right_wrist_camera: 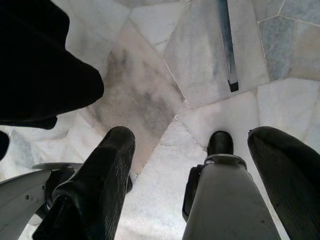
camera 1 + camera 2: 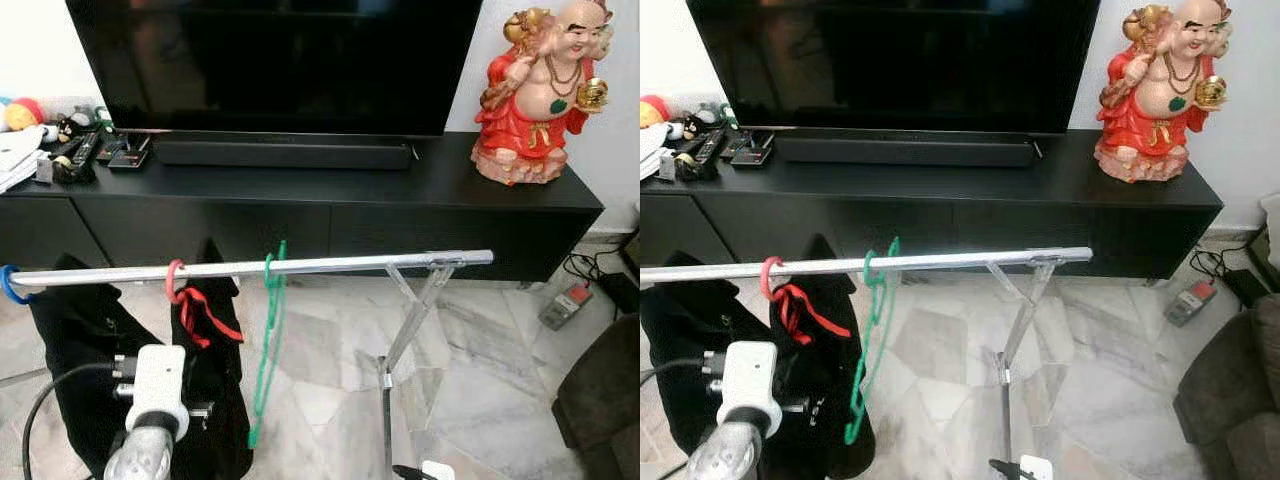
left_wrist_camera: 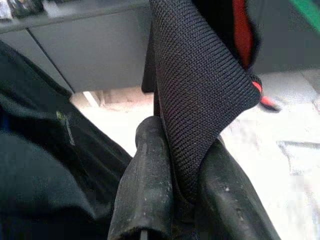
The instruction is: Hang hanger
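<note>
I'm pinching the black garment (image 3: 200, 100) in my left gripper (image 3: 182, 200); its red hanger (image 2: 176, 280) is seemingly already hooked on the rail (image 2: 330, 265). Next, releasing. My right gripper (image 1: 195, 165) is hanging spread.

a home living room: big television (image 2: 270, 60) on a black media console (image 2: 300, 205), marble floor (image 2: 480, 350), clothes rail (image 2: 250, 268)

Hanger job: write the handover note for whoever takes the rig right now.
Left gripper: shut on the black garment that hangs from the red hanger.
Right gripper: open, idle, pointing at the marble floor.
Red hanger and empty green hanger both hook over the silver rail.
Done: the red hanger appears hung.
Left: probably release the garment and pull the arm back.
</note>
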